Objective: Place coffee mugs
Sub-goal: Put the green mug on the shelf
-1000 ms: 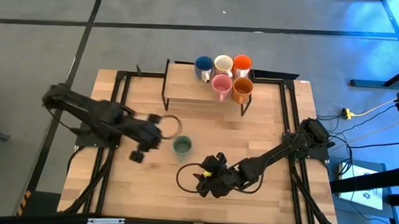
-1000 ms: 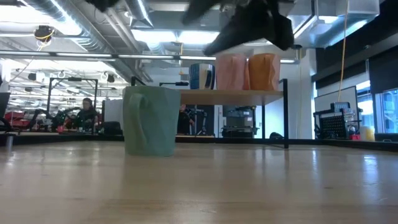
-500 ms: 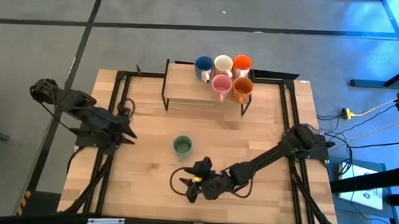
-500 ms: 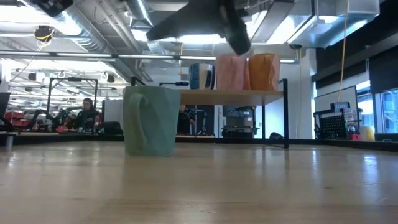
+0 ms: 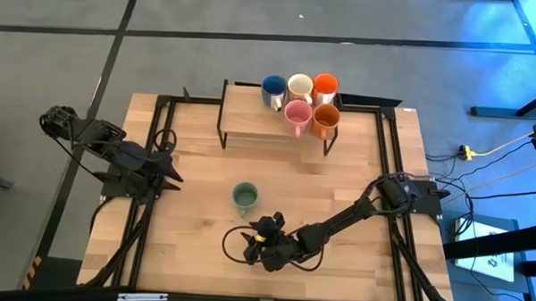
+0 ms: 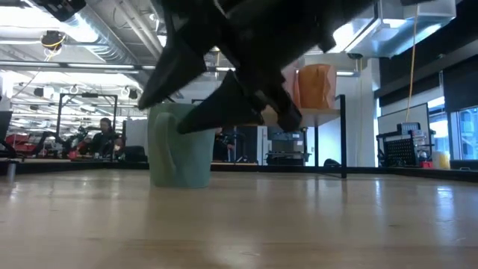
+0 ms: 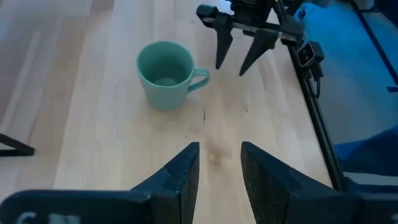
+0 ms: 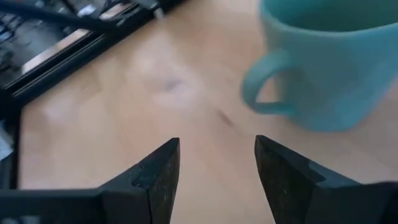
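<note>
Green mug (image 5: 244, 198) upright mid-worktop (image 5: 193, 246), handle toward the front edge, untouched. Right gripper (image 5: 249, 251) low over the boards just beside it, fingers (image 8: 158, 177) apart, nothing between. Left gripper (image 5: 171, 169) back at the left side, fingers (image 7: 180, 177) apart, empty. Blue (image 5: 273, 88), white (image 5: 300, 85), orange-red (image 5: 325, 85), pink (image 5: 296, 113), orange-brown (image 5: 325, 119) mugs clustered on the raised shelf (image 5: 242, 114).

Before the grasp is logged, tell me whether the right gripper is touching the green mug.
Apart. In the right wrist view, the open right gripper shows bare table between its fingertips and the green mug; the left wrist view shows that gap too.
</note>
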